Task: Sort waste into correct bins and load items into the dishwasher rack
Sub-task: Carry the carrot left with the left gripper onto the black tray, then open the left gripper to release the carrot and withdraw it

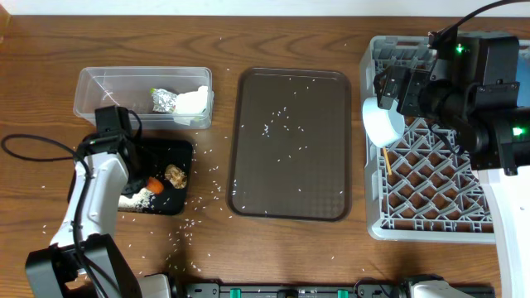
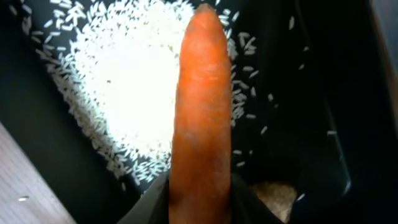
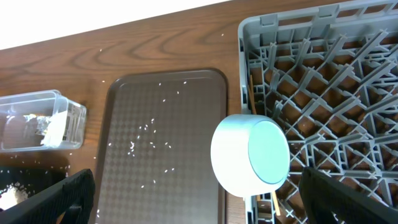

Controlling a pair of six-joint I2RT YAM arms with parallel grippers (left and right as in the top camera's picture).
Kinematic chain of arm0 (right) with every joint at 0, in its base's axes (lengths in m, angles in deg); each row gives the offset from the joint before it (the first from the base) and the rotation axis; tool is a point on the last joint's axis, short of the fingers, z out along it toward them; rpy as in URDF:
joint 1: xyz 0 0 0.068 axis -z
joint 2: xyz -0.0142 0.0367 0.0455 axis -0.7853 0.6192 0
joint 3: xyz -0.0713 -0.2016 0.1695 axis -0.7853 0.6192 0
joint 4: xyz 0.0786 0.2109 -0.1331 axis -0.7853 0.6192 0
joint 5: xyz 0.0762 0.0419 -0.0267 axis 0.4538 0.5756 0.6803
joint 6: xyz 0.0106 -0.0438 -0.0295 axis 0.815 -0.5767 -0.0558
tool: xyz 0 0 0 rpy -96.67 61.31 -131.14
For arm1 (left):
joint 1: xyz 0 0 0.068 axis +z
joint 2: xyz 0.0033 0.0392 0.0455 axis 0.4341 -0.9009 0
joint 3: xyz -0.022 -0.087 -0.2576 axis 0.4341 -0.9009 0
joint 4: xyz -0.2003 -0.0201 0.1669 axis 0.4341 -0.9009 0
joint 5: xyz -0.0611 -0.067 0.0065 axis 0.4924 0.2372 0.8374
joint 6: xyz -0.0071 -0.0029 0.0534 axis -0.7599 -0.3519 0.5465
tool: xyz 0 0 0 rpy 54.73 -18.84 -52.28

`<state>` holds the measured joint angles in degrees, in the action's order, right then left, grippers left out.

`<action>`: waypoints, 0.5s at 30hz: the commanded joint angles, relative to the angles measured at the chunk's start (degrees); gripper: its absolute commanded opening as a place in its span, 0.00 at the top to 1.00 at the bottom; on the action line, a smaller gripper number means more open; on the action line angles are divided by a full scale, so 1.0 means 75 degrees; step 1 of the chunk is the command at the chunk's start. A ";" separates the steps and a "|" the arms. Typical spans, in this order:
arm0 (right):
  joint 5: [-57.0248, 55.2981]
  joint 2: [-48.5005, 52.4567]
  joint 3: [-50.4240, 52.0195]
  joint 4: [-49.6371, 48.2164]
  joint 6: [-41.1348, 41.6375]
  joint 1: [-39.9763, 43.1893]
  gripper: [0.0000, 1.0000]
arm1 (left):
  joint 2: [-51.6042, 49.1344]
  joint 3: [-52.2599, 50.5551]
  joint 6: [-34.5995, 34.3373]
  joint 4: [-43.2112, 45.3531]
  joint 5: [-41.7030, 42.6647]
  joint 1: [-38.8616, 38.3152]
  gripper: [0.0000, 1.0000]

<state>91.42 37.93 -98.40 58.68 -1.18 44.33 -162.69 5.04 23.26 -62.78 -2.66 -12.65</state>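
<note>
My left gripper (image 1: 141, 177) is shut on the small orange carrot (image 1: 154, 185) low over the black tray (image 1: 184, 149). In the left wrist view the carrot (image 2: 200, 93) sticks out from between the fingers (image 2: 200, 208), above a heap of white rice (image 2: 130, 81). The brown food lump (image 1: 175, 175) lies beside it in the tray. My right gripper (image 1: 391, 93) is open, its fingers (image 3: 196, 186) wide apart. The white bowl (image 3: 252, 154) lies on its side on the left wall of the grey rack (image 1: 431, 222), touching neither finger. A chopstick (image 1: 386, 161) lies in the rack.
The clear tub (image 1: 99, 83) at the back left holds crumpled foil (image 1: 163, 101) and white tissue (image 1: 192, 101). The brown serving tray (image 1: 290, 141) lies in the middle with scattered rice grains. Loose rice also dots the table around the black tray.
</note>
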 commanded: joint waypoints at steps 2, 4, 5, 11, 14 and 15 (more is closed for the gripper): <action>0.0003 0.0003 0.0006 0.0006 -0.0093 0.0050 0.01 | 0.0044 0.0035 -0.0224 0.0044 0.0082 0.0032 0.36; 0.0003 0.0003 0.0006 0.0006 -0.0093 0.0050 0.01 | 0.0061 0.0076 0.0143 0.0041 0.0376 0.0032 0.34; 0.0003 0.0000 0.0006 0.0003 -0.0093 0.0050 0.01 | 0.0087 0.0111 0.0376 0.0041 0.0539 0.0032 0.34; 0.0009 -0.0189 0.0006 -0.0131 -0.0096 0.0050 0.01 | 0.0670 0.0935 0.2192 -0.0463 0.1571 0.0032 0.31; 0.0041 -0.0460 0.0006 -0.0294 -0.0175 0.0050 0.01 | 0.1154 0.1763 0.3319 -0.1026 0.2352 0.0029 0.31; 0.0099 -0.0571 0.0006 -0.0358 -0.0262 0.0050 0.01 | 0.1317 0.2034 0.3756 -0.1189 0.2634 0.0015 0.31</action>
<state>91.46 37.04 -98.36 56.78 -1.27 44.33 -157.03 14.20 39.54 -70.25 9.47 -12.65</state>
